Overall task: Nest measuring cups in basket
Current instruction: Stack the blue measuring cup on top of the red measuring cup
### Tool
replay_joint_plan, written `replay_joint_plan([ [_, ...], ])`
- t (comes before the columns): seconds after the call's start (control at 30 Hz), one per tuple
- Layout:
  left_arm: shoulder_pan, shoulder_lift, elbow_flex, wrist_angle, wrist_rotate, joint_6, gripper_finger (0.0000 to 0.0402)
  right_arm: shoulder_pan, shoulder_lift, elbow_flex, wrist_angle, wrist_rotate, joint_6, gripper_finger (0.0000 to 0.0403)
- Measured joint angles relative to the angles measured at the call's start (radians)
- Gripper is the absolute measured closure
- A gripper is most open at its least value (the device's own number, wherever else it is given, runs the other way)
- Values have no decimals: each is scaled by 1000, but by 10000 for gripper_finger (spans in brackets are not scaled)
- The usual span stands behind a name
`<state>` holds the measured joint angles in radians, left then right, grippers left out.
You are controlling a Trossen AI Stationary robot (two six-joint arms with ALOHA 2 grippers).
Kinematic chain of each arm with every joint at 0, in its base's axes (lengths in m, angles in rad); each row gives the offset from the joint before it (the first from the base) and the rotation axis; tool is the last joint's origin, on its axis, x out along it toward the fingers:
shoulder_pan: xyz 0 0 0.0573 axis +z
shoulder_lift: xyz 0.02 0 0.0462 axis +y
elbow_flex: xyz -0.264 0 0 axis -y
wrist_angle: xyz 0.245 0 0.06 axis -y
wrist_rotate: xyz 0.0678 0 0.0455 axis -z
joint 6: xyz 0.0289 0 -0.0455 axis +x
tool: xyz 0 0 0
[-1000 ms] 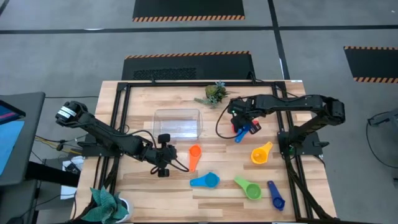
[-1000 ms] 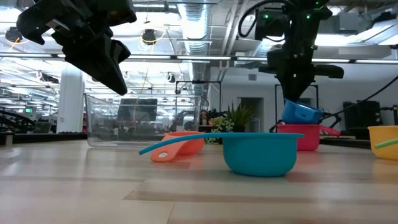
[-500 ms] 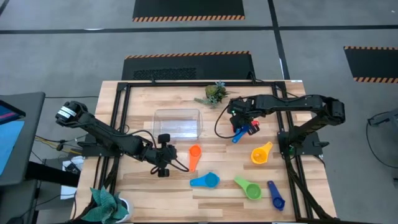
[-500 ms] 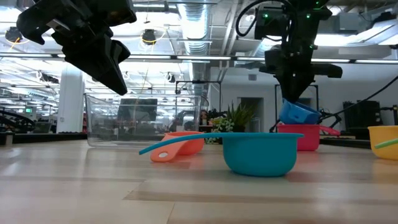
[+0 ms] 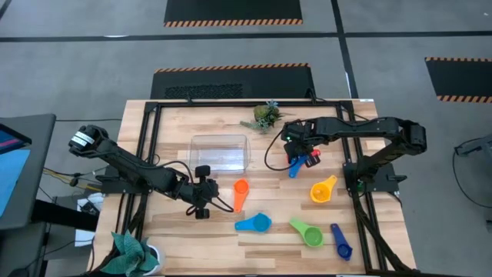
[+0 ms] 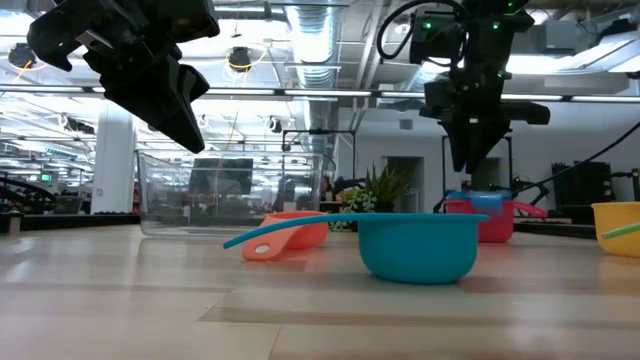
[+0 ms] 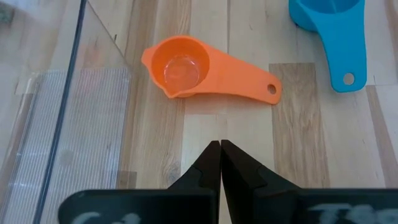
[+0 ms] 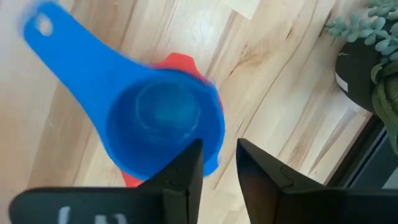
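Nesting blue cup (image 8: 163,124) into red cup (image 8: 180,65), right gripper (image 8: 214,163) stood slightly open above, holding nothing.
Moving clear of the pair seemed next; left gripper (image 7: 220,163) waited closed, empty, near orange cup (image 7: 205,73).

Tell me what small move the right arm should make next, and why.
Probably lift the right tool straight up and clear. Its fingers stand apart above the blue cup, which now sits in the red cup on the table, so that drop looks done. The basket holds no cups, and the left tool waits shut near the orange cup.
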<state>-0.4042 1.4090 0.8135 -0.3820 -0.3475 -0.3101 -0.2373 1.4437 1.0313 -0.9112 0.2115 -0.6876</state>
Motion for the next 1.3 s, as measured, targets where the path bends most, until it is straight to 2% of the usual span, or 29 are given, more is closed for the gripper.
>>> replay_joint_plan([
  [0.13, 0, 0, 0, 0, 0, 0, 401, 0, 0, 0, 4, 3, 16, 275],
  [0.27, 0, 0, 0, 0, 0, 0, 402, 17, 0, 0, 42, -19, 123, 276],
  [0.43, 0, 0, 0, 0, 0, 0, 402, 69, 0, 0, 79, -137, 401, 283],
  [0.53, 0, 0, 0, 0, 0, 0, 401, 112, 3, -5, 88, -141, 576, 285],
  [0.67, 0, 0, 0, 0, 0, 0, 401, 184, 3, -51, 134, -134, 710, 285],
  [0.77, 0, 0, 0, 0, 0, 0, 401, 239, 3, -69, 163, -111, 766, 285],
  [0.93, 0, 0, 0, 0, -1, 0, 401, 323, 3, -73, 195, 20, 801, 286],
  [1.13, 0, 0, 0, 1, -1, 0, 401, 370, 66, -73, 246, 23, 812, 317],
  [1.3, 0, 0, 0, 14, 0, 0, 401, 359, 173, -71, 249, 32, 812, 355],
])
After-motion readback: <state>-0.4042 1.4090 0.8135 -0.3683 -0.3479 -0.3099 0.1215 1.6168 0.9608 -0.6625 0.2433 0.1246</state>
